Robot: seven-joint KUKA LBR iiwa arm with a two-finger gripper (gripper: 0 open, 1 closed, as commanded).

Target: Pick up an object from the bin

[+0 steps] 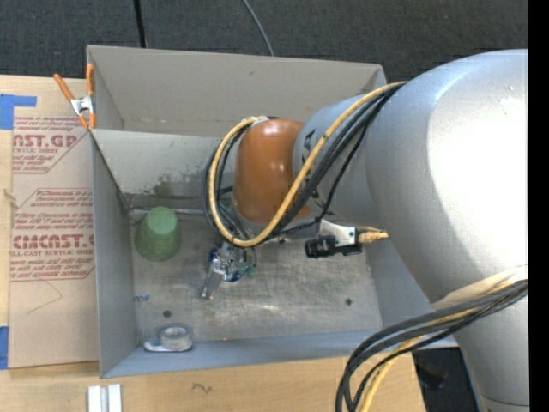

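Closest to my lens is the arm's (463, 187) big white link, which covers the right side of the bin (116, 230). Its orange cover (266, 174) and looped yellow and black cables (216, 187) hang over the middle and hide the back of the floor there. Below them the gripper (225, 269) sits low over the centre of the floor. From here I cannot tell how far open it is, nor whether the small blue and green bits at its tip are something it has hold of.

The nearest loose thing is a green cup (158, 234), to the gripper's left and apart from it, near the left wall. It seems to stand with its long axis roughly upright and its narrower end up, leaning slightly toward the back wall. A pale roll of tape (176, 339) lies flat in the front left corner, just beside the front wall. A short black piece with a white and brass end (330, 245) points right, beside the arm; I cannot tell whether it belongs to the robot.
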